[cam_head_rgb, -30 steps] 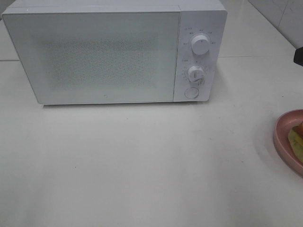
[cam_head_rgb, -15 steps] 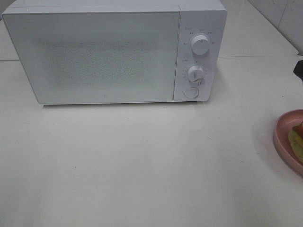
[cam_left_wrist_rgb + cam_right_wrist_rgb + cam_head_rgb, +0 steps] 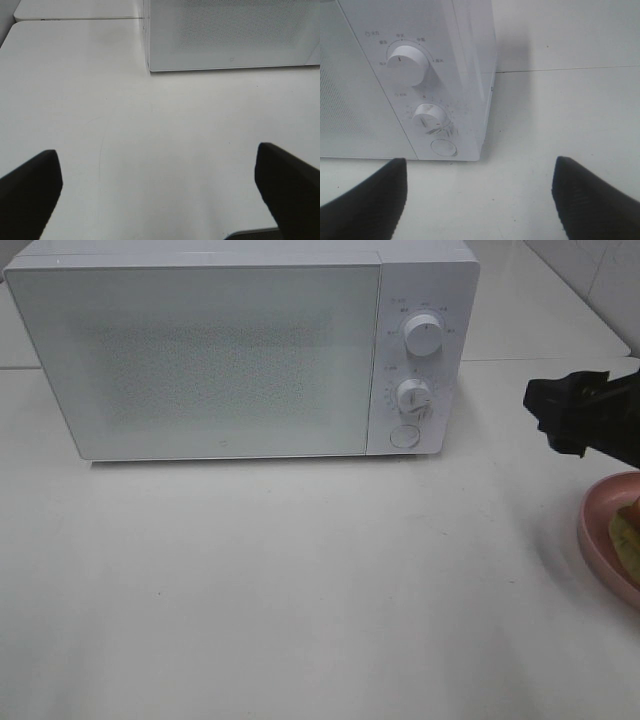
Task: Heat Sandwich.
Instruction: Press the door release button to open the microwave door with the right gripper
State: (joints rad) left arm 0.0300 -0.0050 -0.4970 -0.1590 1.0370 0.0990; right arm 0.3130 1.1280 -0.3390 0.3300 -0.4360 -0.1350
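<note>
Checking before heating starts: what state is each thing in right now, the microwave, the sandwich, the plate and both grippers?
Microwave door: shut.
Sandwich: on the plate, mostly cut off at the high view's right edge.
Plate: on the table, partly out of view.
Left gripper: open, empty.
Right gripper: open, empty, facing the dials.

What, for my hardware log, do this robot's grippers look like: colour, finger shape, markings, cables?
Both are plain matte black. The left gripper has two broad, wedge-shaped fingers with rounded tips; the right gripper has matching fingers and looks blocky and angular from the high camera. No markings or cables are visible, and the arms hardly show.
</note>
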